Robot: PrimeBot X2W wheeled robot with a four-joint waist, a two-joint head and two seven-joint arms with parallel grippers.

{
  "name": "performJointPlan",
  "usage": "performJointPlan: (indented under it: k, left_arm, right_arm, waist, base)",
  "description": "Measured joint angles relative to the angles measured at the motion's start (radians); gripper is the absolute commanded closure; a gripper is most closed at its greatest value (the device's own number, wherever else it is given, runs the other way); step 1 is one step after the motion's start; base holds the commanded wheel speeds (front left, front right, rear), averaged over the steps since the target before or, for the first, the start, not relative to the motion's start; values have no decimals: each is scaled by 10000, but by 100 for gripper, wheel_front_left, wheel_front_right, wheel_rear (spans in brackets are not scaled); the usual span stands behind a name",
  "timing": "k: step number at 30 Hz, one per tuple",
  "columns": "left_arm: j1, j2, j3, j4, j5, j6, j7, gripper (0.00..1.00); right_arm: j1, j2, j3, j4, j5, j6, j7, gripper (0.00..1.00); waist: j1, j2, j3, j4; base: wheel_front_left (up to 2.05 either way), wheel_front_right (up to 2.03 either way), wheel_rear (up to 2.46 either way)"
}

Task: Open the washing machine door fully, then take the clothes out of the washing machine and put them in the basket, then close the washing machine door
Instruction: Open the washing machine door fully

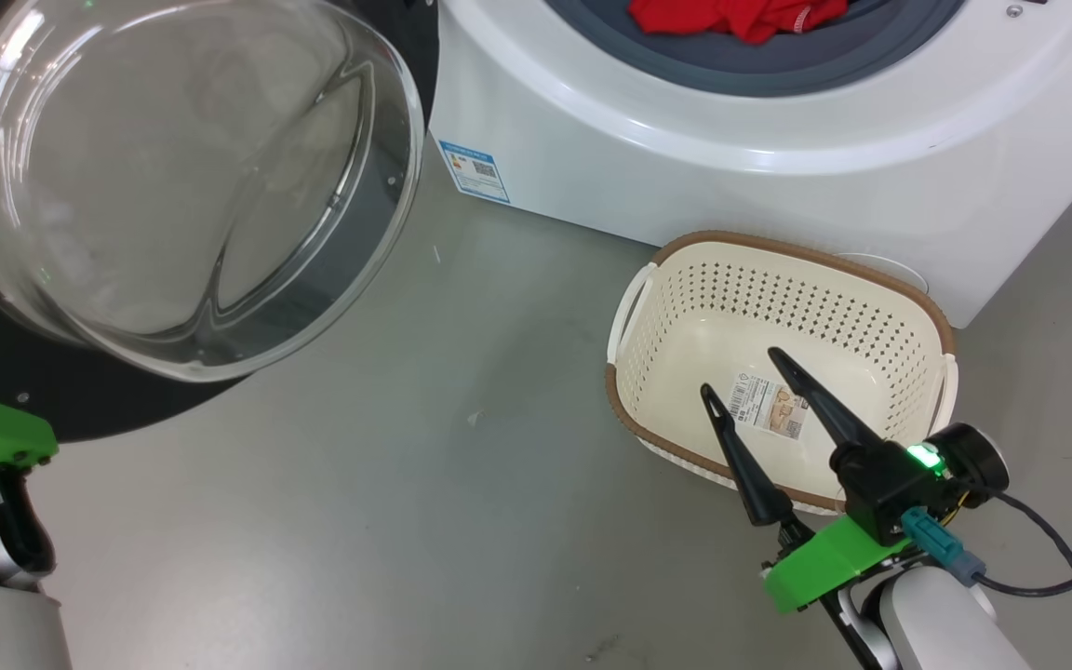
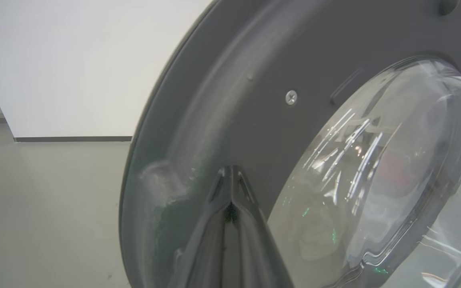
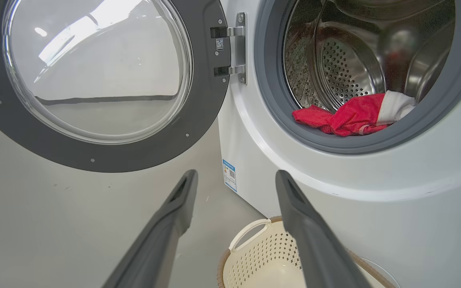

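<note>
Two fingers (image 1: 824, 409) of the right claw (image 1: 739, 370) gape above the basket (image 1: 778, 244); left claw (image 2: 230, 170), pinched together, faces the door (image 2: 222, 100).

- The head camera looks steeply down from above onto the floor (image 1: 406, 484). The door (image 1: 182, 186) takes its upper left, the washer (image 1: 685, 158) front runs along the top, and the basket (image 1: 759, 298) sits right of centre.
- The left wrist camera sits very near the door's inner face. It looks along the left pincer (image 2: 230, 172) at dark rim and glass, with floor and a wall (image 2: 74, 60) on its left.
- The right wrist camera sits low and farther back. It faces the washer's opening between the fingers of the right pincer (image 3: 235, 174).
- Head and right wrist views share door, washer front, clothes (image 1: 741, 14), label (image 1: 474, 170) and basket.
- All three views share the door.
</note>
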Motion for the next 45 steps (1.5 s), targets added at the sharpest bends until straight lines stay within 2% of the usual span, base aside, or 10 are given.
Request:
performJointPlan:
  k: [3,4,5,6,12,16,26,35,38,45]
  left_arm:
    - [22,-67,123,-61,132,-123,-2,100]
    - [29,-92,148,-111,226,-182,-2,65]
    - [33,-115,163,-178,309,-201,-2,9]
    - [49,-146,167,-280,385,-211,-2,0]
    - [453,-385,209,-1333,640,-309,-2,0]
    - [762,-535,90,-2357,734,-560,-10,0]
    - [1462,-725,-1204,-4339,826,-809,-12,0]
    - [2115,-727,-2648,-4660,489,-796,-10,0]
    - [2293,-721,-3074,-4635,276,-635,-10,0]
    - [2880,-704,-3509,-4686,165,-637,-10,0]
  right_arm:
    - [-149,2,2,15,0,0,0,0]
    - [-181,2,-2,15,2,0,0,0]
    - [-188,2,-19,13,2,0,0,0]
    - [-187,2,-33,19,4,0,0,0]
    - [-187,12,-82,13,4,0,0,0]
    - [-185,23,-234,-82,4,0,0,0]
    - [-183,82,-771,-383,157,0,0,0]
    - [-174,121,-1210,-593,759,0,0,0]
    - [-167,121,-1390,-640,755,0,0,0]
    - [-58,144,-1873,-736,846,0,0,0]
  waist:
    - [-1,0,2,-37]
    - [0,0,6,-49]
    - [-1,0,9,-61]
    - [0,0,7,-72]
    - [0,0,-109,-174]
    - [0,0,-263,-293]
    - [-1,0,-580,-873]
    - [0,0,-891,-1650]
    - [0,0,-1010,-1979]
    - [0,0,-1249,-2850]
  base:
    - [0,0,0]
    - [0,0,0]
    - [0,0,0]
    - [0,0,0]
    - [0,0,0]
    - [0,0,0]
    - [0,0,0]
    - [0,0,0]
    - [0,0,0]
    - [0,0,0]
